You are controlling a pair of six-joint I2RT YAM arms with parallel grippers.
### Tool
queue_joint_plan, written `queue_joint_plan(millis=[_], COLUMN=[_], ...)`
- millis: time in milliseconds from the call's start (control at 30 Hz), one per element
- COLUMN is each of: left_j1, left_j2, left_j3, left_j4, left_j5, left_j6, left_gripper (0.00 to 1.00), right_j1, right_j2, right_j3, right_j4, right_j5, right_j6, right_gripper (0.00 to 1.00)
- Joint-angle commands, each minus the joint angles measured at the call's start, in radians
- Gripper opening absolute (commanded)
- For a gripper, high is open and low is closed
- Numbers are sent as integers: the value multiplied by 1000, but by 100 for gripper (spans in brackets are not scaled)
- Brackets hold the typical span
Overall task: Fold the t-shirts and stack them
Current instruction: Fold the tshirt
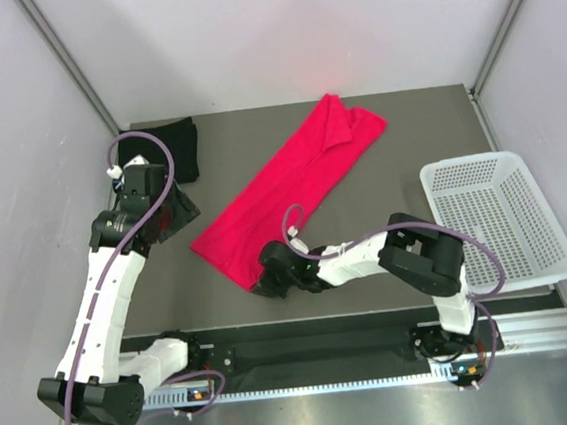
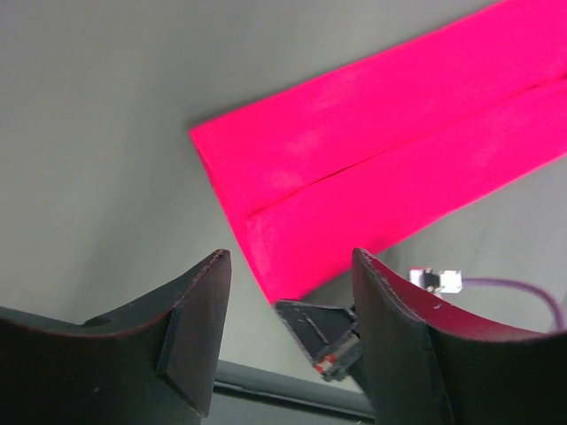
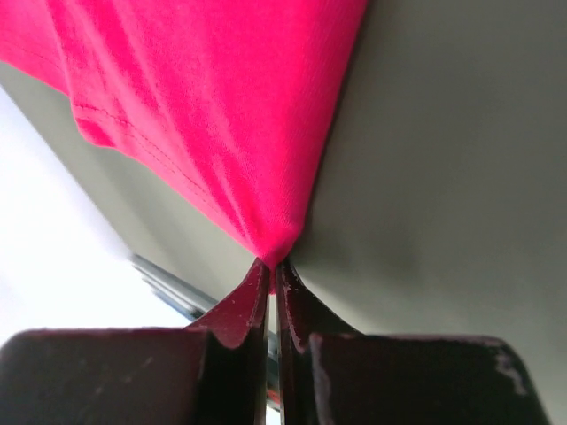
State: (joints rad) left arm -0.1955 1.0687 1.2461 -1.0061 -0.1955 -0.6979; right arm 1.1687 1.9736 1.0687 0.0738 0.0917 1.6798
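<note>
At the red shirt's [image 1: 291, 187] near corner your right gripper [image 3: 270, 264] pinches cloth, left gripper [image 2: 291, 261] spread and empty; next, probably fold it across.

Red shirt [image 1: 291, 187]: soft matt cloth, fine knit, stitched hem, creased. Black shirt [image 1: 181, 142]: matt dark cloth. Table [image 1: 407, 140]: grey, smooth, matt top. Basket [image 1: 494, 212]: white perforated plastic, slight sheen. Left gripper [image 2: 291, 254]: dark smooth fingers, faint gloss. Right gripper [image 3: 270, 266]: dark matt fingers, scuffed edges. Rail [image 1: 536, 327]: bare ribbed metal, shiny
</note>
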Motion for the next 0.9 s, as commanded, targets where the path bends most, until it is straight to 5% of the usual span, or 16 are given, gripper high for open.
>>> queue_joint_plan(millis=[0,300,567,667,700,867], left_j1=[-13,-22,-38,-48,-53,-85], left_j2=[-30,-13,62,95,114,172], left_j3=[4,-157,-284,-316,-332,-369], left_j4=[30,168,320,343,348,362], left_j5=[63,310,571,622,639,703], left_j6=[95,132,173,204,213,213], left_gripper=[61,70,71,71,71,68], right_j1=[-12,11,34,26,22,-61], right_j2=[-54,-390,-947,-1094,-1114,-1112], right_j3=[-100,-471,-740,-715,-707,-586], right_j4=[-150,-196,-458,-590,-638,-713], right_j5=[-26,-116,-24,34,45,88], right_j6=[-202,-442,-462,-476,-480,-569], right_gripper=[0,0,5,20,32,45])
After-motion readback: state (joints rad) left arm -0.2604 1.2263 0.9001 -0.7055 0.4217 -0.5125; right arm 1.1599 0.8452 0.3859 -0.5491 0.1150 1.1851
